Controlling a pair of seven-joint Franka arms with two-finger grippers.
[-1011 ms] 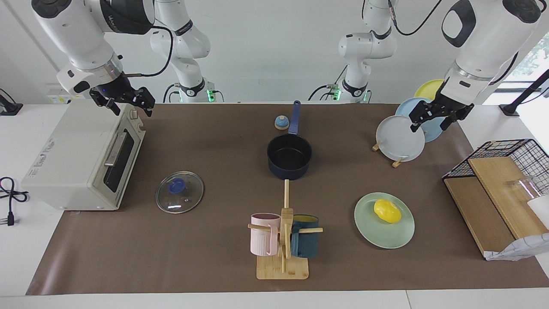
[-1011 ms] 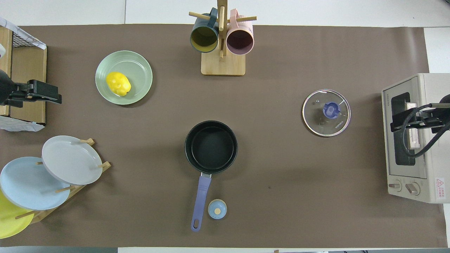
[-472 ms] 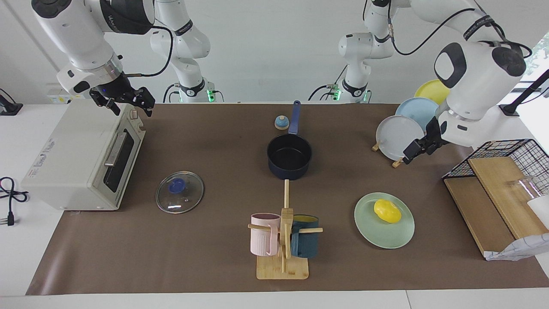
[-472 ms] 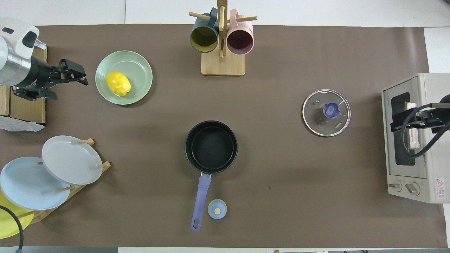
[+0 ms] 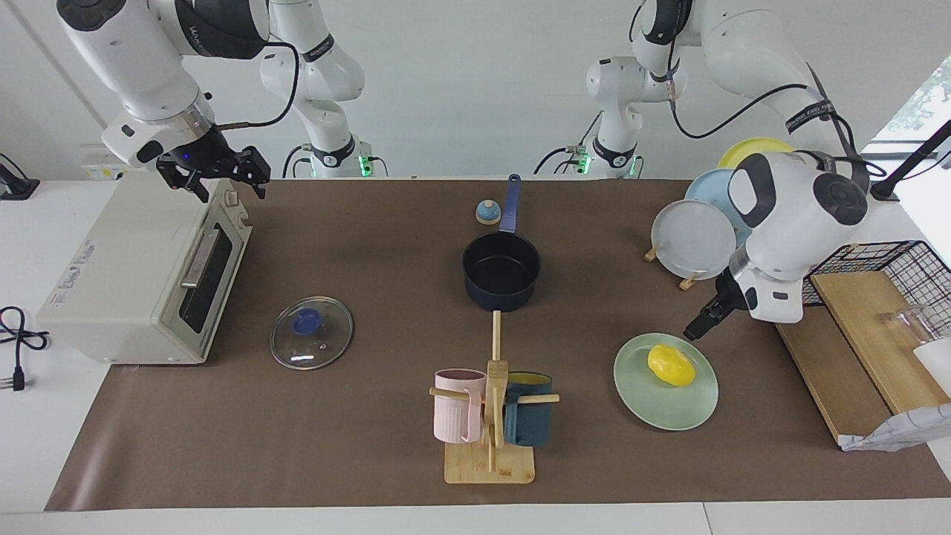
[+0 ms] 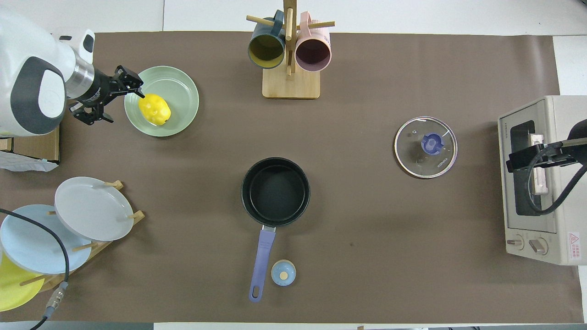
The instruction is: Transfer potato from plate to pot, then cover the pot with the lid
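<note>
The yellow potato (image 5: pixel 671 365) (image 6: pixel 154 109) lies on the mint-green plate (image 5: pixel 654 409) (image 6: pixel 181 87) toward the left arm's end of the table. My left gripper (image 5: pixel 697 330) (image 6: pixel 124 106) is open and low over the plate's rim, just beside the potato, not holding it. The navy pot (image 5: pixel 501 271) (image 6: pixel 275 191) stands empty mid-table, its handle pointing toward the robots. The glass lid (image 5: pixel 311 332) (image 6: pixel 426 146) lies flat toward the right arm's end. My right gripper (image 5: pixel 221 172) (image 6: pixel 527 161) is open and waits over the toaster oven.
A toaster oven (image 5: pixel 141 275) (image 6: pixel 536 183) stands at the right arm's end. A mug rack (image 5: pixel 490 416) (image 6: pixel 290 50) stands farther from the robots than the pot. A plate rack (image 5: pixel 695 238) (image 6: pixel 87 215), a wire basket with boards (image 5: pixel 869 297) and a blue bell (image 5: pixel 487 212) (image 6: pixel 283 272) are also here.
My left gripper has come down to the plate's rim beside the potato. The right arm has barely moved.
</note>
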